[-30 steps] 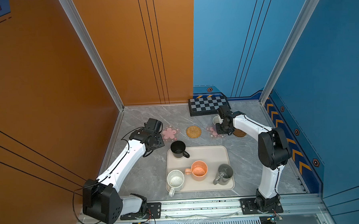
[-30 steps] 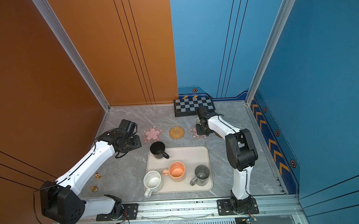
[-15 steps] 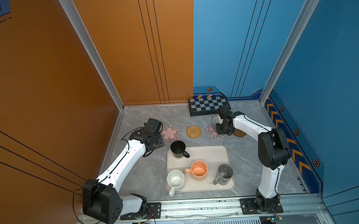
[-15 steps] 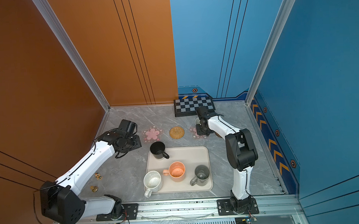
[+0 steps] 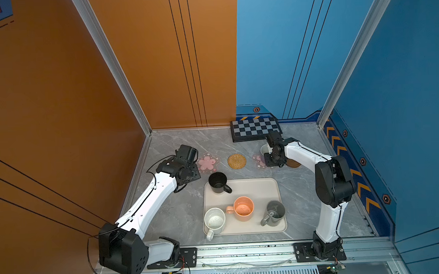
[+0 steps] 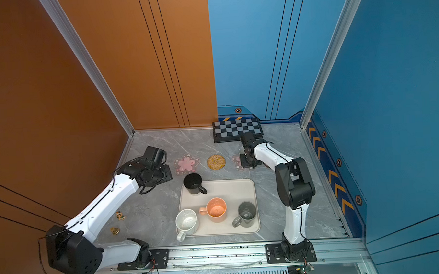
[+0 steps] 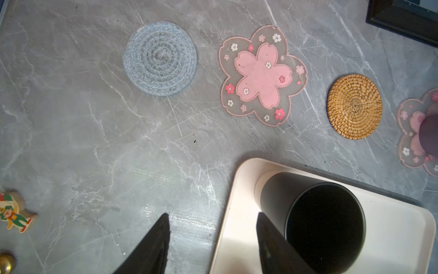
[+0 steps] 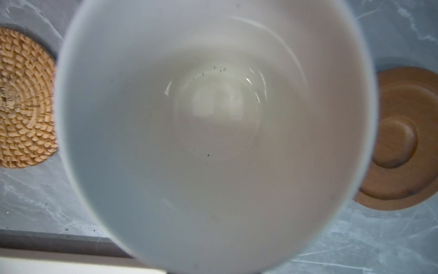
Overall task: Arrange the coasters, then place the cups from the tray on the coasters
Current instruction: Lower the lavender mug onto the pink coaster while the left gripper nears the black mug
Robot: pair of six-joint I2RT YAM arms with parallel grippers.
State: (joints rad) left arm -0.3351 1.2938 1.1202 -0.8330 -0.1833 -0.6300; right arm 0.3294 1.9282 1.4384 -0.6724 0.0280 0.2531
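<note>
My right gripper (image 5: 272, 158) is shut on the lavender cup (image 5: 264, 149), holding it over a pink flower coaster (image 5: 258, 162); the cup's white inside (image 8: 213, 118) fills the right wrist view and hides the fingers. Beside it lie the brown wooden coaster (image 8: 400, 142) and the straw coaster (image 5: 236, 161). Another pink flower coaster (image 7: 262, 76) and the grey-blue knitted coaster (image 7: 160, 58) lie further left. My left gripper (image 7: 212, 220) is open and empty at the corner of the tray (image 5: 256, 185), next to the black cup (image 5: 218, 182). Peach (image 5: 243, 209), grey (image 5: 275, 212) and speckled white (image 5: 214, 220) cups stand on the tray.
A checkered board (image 5: 255, 129) lies against the back wall behind the right gripper. A small painted figurine (image 6: 120, 215) and a brass bell (image 6: 115, 230) sit on the table near the left arm's base.
</note>
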